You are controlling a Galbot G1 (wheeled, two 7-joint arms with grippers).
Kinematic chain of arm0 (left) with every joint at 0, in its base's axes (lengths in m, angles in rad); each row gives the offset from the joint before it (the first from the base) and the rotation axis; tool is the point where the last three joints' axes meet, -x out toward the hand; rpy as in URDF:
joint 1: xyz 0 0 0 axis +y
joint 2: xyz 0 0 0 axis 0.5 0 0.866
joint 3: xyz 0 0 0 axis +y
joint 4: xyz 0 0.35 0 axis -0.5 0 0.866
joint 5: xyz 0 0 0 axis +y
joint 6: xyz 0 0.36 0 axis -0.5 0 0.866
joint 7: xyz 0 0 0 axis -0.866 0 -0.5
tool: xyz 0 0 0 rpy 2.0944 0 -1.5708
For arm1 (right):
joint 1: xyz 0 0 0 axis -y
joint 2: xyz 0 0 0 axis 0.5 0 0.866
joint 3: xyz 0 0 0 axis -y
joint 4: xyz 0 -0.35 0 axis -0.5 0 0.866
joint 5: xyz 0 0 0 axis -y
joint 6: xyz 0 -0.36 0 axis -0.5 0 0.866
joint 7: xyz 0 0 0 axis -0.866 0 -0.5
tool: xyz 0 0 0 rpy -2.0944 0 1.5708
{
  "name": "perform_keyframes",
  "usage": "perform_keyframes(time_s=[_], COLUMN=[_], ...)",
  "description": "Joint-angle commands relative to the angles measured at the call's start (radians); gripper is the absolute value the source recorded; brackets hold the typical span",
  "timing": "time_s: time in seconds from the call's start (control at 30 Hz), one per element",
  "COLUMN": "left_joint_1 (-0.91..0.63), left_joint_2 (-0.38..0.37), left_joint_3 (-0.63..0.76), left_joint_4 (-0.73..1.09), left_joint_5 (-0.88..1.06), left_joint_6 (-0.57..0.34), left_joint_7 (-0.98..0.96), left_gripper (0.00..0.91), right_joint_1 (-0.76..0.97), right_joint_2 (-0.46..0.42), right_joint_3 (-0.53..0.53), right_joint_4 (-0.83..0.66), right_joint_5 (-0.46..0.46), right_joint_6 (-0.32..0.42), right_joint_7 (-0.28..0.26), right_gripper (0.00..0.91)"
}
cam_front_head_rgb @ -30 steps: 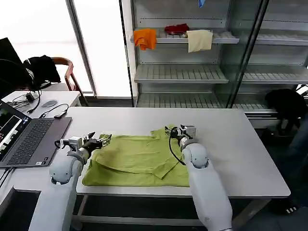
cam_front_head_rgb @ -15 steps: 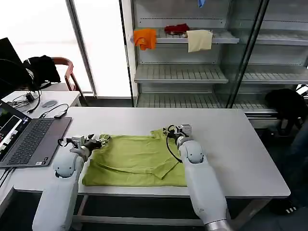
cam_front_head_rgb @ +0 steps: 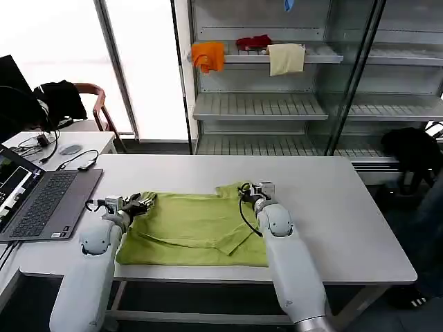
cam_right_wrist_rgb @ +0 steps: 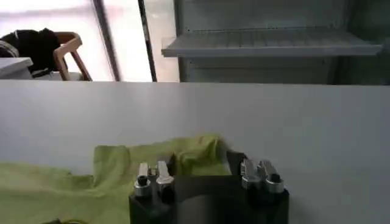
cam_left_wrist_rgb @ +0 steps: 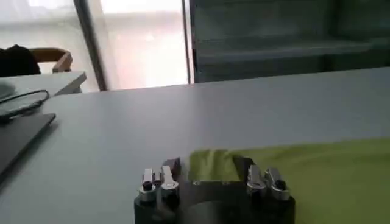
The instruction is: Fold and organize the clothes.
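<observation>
Here I see the lime-green T-shirt [cam_front_head_rgb: 190,228] lying partly folded on the near half of the white table [cam_front_head_rgb: 346,214], its front hem reaching the table's near edge. My left gripper [cam_front_head_rgb: 144,201] sits at the shirt's far left corner, fingers closing on a bunched fold of the green cloth [cam_left_wrist_rgb: 210,165]. My right gripper [cam_front_head_rgb: 244,189] sits at the far right corner, likewise closing on a raised ridge of fabric [cam_right_wrist_rgb: 198,152]. An open laptop [cam_front_head_rgb: 41,200] rests on the table to the left, well apart from the shirt.
</observation>
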Motion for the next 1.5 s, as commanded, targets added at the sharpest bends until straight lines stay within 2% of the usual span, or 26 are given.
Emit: perform_keyframes(time_s=[0.03,0.17,0.4,0.77,1.5], left_joint_1=[0.002,0.009,0.025,0.07,0.25], left_joint_2=[-0.003,-0.004,-0.002,0.019,0.065], left_joint_3=[0.003,0.002,-0.003,-0.011,-0.061], left_joint_4=[0.012,-0.001,-0.05,-0.17,-0.409], left_joint_5=[0.009,0.009,-0.002,-0.046,-0.139], left_joint_6=[0.004,0.004,0.004,0.005,0.007], left_joint_7=[0.004,0.006,0.003,-0.006,0.001], left_gripper=[0.04,0.01,0.01,0.01,0.01], right_joint_1=[-0.001,-0.004,-0.012,-0.08,-0.265], right_joint_2=[0.021,0.021,0.011,-0.044,-0.118], right_joint_3=[-0.002,-0.003,-0.011,-0.063,-0.093], right_joint_4=[0.004,0.017,0.066,0.229,0.492], right_joint_5=[-0.012,-0.013,0.009,0.066,0.07], right_joint_6=[0.0,0.001,0.021,0.0,-0.003], right_joint_7=[-0.004,-0.004,0.003,0.02,0.026], right_gripper=[0.0,0.0,0.0,0.0,0.0])
